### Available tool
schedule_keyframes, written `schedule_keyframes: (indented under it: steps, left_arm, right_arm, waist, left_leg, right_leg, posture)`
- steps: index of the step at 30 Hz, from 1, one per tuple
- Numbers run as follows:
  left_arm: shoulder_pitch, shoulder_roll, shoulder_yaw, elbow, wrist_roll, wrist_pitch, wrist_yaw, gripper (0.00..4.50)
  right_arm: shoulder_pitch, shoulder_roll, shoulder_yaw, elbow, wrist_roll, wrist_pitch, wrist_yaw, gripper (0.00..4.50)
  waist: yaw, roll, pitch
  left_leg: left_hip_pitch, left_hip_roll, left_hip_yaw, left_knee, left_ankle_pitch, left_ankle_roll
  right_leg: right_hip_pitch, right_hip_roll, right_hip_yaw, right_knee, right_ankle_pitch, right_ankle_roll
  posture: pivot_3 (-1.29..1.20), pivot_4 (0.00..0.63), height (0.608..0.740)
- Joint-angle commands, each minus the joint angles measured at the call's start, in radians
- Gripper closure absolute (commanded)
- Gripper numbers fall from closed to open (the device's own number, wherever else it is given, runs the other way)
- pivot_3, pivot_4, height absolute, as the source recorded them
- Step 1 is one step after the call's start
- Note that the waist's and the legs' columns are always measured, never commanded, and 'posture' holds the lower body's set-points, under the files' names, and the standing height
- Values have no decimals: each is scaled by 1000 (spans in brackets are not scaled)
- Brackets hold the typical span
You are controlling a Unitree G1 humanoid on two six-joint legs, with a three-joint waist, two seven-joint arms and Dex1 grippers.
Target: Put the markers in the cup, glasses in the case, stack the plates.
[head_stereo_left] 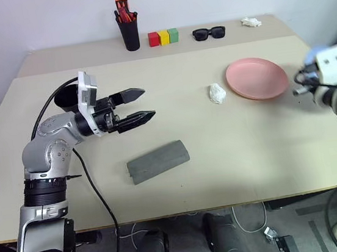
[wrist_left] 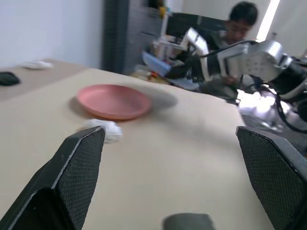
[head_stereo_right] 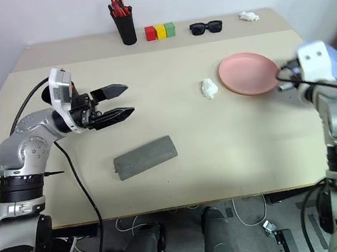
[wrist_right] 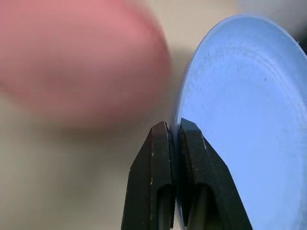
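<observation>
The right pincer (wrist_right: 173, 132) is clenched on the rim of the light blue plate (wrist_right: 244, 124), its two black fingers pinching the thin edge between them. The plate is round and smooth, with a shallow raised lip, and it is carried tilted at the right edge of the worktop (head_stereo_left: 221, 156), just beside the salmon pink plate (head_stereo_left: 257, 77). That pink plate lies flat on the pale, matte worktop, a round shallow dish with a glossy surface.

The left pincer (head_stereo_left: 143, 103) hangs above the left part of the worktop, pointing toward the right, released: its two tapered black fingers with cross-hatched pads (wrist_left: 81, 158) stand wide apart with nothing between them. Behind the left arm sits the black cup (head_stereo_left: 67, 99), its round dark mouth partly hidden by the wrist.

The grey case (head_stereo_left: 158, 161) lies closed near the front middle of the worktop, a soft-looking, felt-like oblong with straight ends, set slightly askew. A crumpled white paper wad (head_stereo_left: 217, 93) rests just left of the pink plate.

Along the back sit a straight black pen holder (head_stereo_left: 129, 33) filled with orange-tipped pens, three small blocks (head_stereo_left: 164, 37) in red, yellow and green touching in a row, thick black sunglasses (head_stereo_left: 209, 33), and another white wad (head_stereo_left: 251, 22).
</observation>
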Motion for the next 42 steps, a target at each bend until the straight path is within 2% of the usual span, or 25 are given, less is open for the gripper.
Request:
schedule_keyframes:
  steps: [1,4,9,12,15,18,24,28,33,37,40,41,42]
  left_arm:
    - [-14,-8,25,-6,8,-41,21,0]
    - [0,-7,30,-22,4,-36,41,0]
    - [30,13,52,-75,-16,-18,67,0]
    - [62,27,65,-109,-26,-6,81,0]
    - [77,26,70,-127,-35,4,94,0]
    - [85,23,68,-126,-35,-2,97,0]
    - [67,13,67,-88,-35,-20,87,0]
    - [54,2,59,-77,-34,-26,77,0]
    - [43,2,57,-71,-32,-27,70,0]
    - [58,12,65,-92,-35,-18,77,0]
    - [71,18,70,-105,-38,-14,81,0]
    - [74,19,71,-114,-40,-10,88,0]
    - [76,19,71,-122,-42,-8,94,0]
  right_arm:
    - [-82,60,90,99,-14,-136,49,4421]
    - [-195,128,158,323,-49,-249,57,4421]
    - [-283,152,203,593,-91,-377,63,4421]
    - [-314,161,197,686,-86,-423,85,3564]
    - [-331,159,208,726,-106,-444,83,2103]
    - [-333,167,184,676,-72,-412,117,601]
    - [-310,252,25,413,159,-198,152,601]
    - [-264,301,68,355,138,-167,129,601]
    - [-252,336,102,482,79,-263,89,601]
    - [-250,318,168,621,-22,-388,71,601]
    - [-260,318,168,686,-34,-410,71,601]
    - [-261,315,174,690,-41,-417,77,1114]
    - [-265,314,176,690,-44,-419,83,1409]
  waist:
    - [-2,0,0]
    - [4,0,0]
    - [17,0,0]
    - [11,0,0]
    - [10,0,0]
    - [10,0,0]
    - [7,0,0]
    - [10,0,0]
    - [14,0,0]
    - [10,0,0]
    - [6,0,0]
    - [2,0,0]
    - [-3,0,0]
  left_leg:
    - [0,0,0,0,0,0]
    - [-1,-1,-1,0,0,0]
    - [-2,-2,-1,0,0,0]
    - [-2,-1,-1,-1,0,0]
    - [-1,-1,-1,-2,0,0]
    - [-1,-1,-1,-1,0,0]
    - [-1,-1,-1,-2,0,0]
    - [-1,-1,-1,-1,0,0]
    - [-2,-2,-1,-1,0,0]
    - [-1,-2,-1,-1,0,0]
    - [-1,-1,-1,-1,0,0]
    - [-1,-1,-1,-1,0,0]
    - [-1,-1,-1,-2,0,0]
  right_leg:
    - [0,0,0,0,0,0]
    - [0,-1,0,-1,0,0]
    - [-2,-1,0,-1,0,0]
    - [-2,-1,0,-1,0,0]
    - [-2,-1,0,-1,0,0]
    - [-2,-1,0,0,0,0]
    - [-3,-1,0,1,0,0]
    - [-3,-1,0,1,0,0]
    - [-2,-1,0,1,0,0]
    - [-3,-1,0,1,0,0]
    - [-3,-1,0,1,0,0]
    - [-3,-1,0,1,0,0]
    - [-3,-1,0,1,0,0]
  posture:
    - [0,150,740]
    - [0,150,740]
    - [0,150,740]
    - [0,150,740]
    - [0,150,740]
    - [0,150,740]
    - [0,150,740]
    - [0,150,740]
    - [0,150,740]
    - [0,150,740]
    - [0,150,740]
    - [0,150,740]
    - [0,150,740]
